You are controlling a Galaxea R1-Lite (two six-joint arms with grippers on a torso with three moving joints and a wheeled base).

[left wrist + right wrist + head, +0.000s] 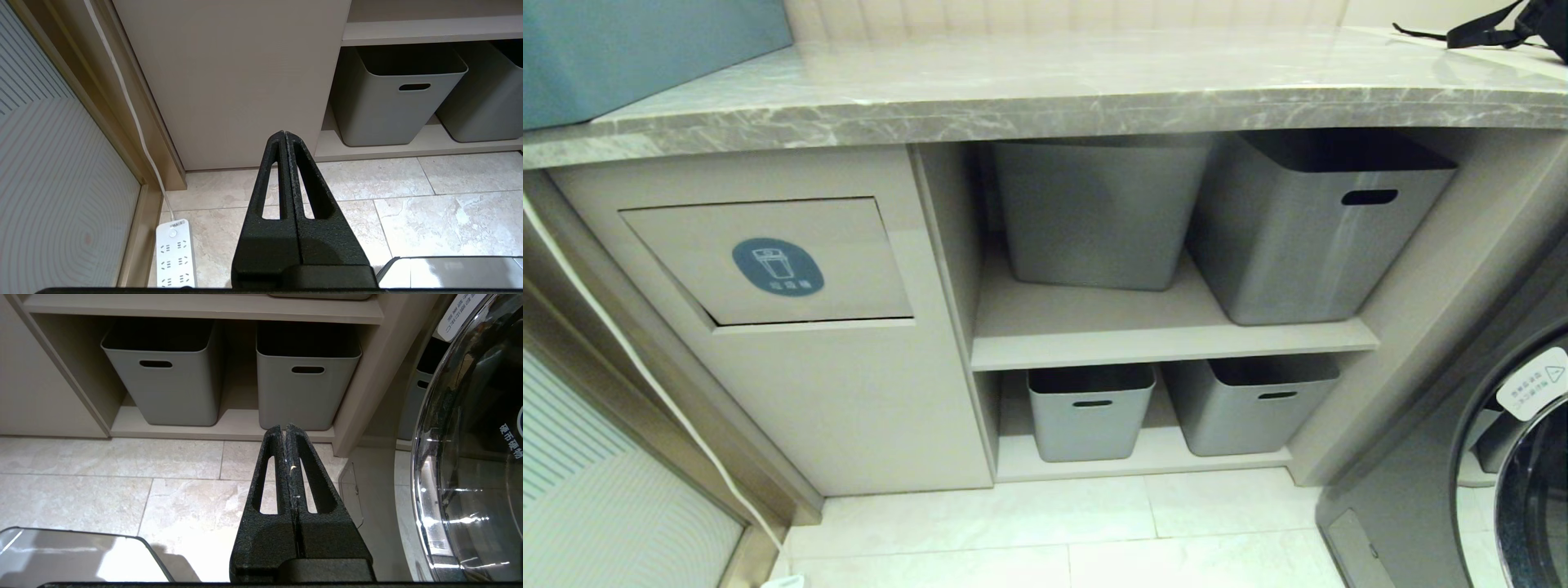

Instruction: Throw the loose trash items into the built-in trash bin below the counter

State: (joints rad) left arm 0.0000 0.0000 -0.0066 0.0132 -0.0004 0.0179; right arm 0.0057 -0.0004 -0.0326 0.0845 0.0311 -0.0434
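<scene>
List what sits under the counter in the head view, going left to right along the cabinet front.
White cable → built-in trash bin → upper shelf's grey tubs, left then right → washing machine door.

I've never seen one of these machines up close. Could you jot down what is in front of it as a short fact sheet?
Worktop: long grey marble-look counter
Bin: beige tilting flap with round blue sticker, shut
Storage: four grey plastic tubs on two shelves
Right side: washing machine with glass door
Floor: white power strip
Trash scraps: none visible
Left end effector: shut, empty, well above floor
Right end effector: shut, empty
</scene>
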